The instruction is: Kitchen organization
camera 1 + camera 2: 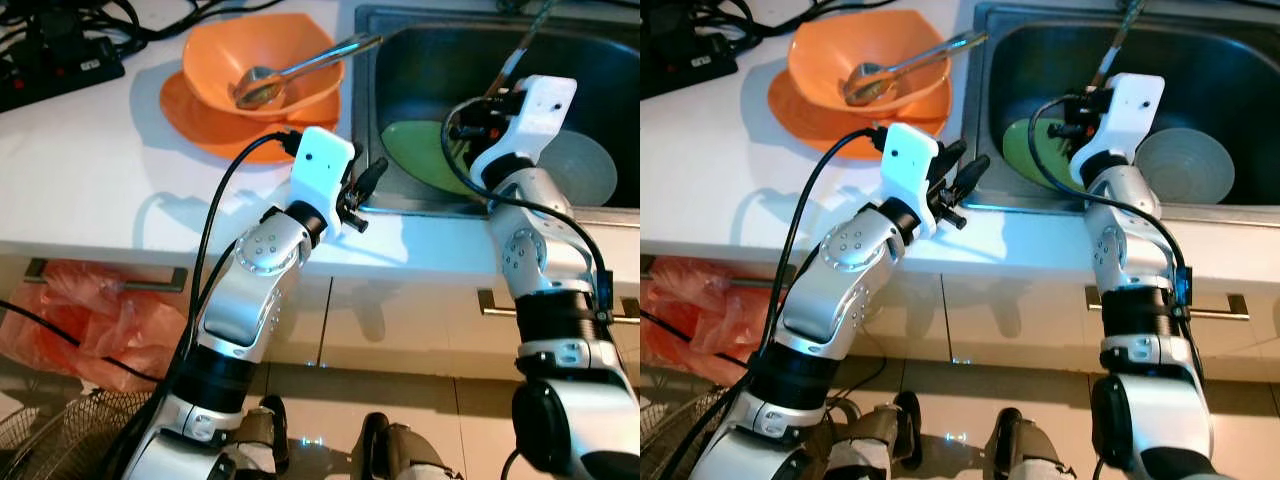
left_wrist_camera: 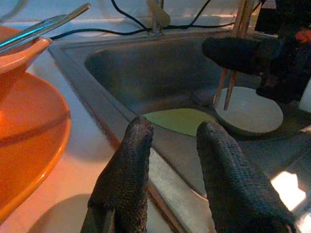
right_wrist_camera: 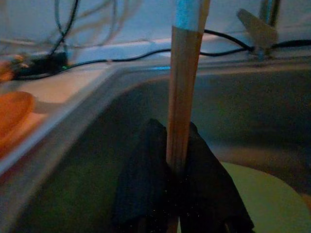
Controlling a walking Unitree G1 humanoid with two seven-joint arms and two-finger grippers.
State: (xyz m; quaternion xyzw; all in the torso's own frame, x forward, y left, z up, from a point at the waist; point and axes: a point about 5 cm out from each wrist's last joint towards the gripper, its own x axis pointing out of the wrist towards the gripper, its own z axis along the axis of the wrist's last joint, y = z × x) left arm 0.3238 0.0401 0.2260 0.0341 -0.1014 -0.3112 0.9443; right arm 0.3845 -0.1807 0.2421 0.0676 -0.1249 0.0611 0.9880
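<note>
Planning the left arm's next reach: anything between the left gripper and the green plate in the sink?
Only the steel sink's left rim. The left gripper, fingers open, hovers over the white counter edge, and the flat green plate lies just past the rim. The right gripper, shut on the wooden chopsticks, hangs farther in.

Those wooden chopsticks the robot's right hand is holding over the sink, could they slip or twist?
Probably stiff and light: the chopsticks look like thin straight wood. They may pivot or scissor, since the right hand pinches them low with most length above. Slipping seems possible if they are wet; I cannot tell.
</note>
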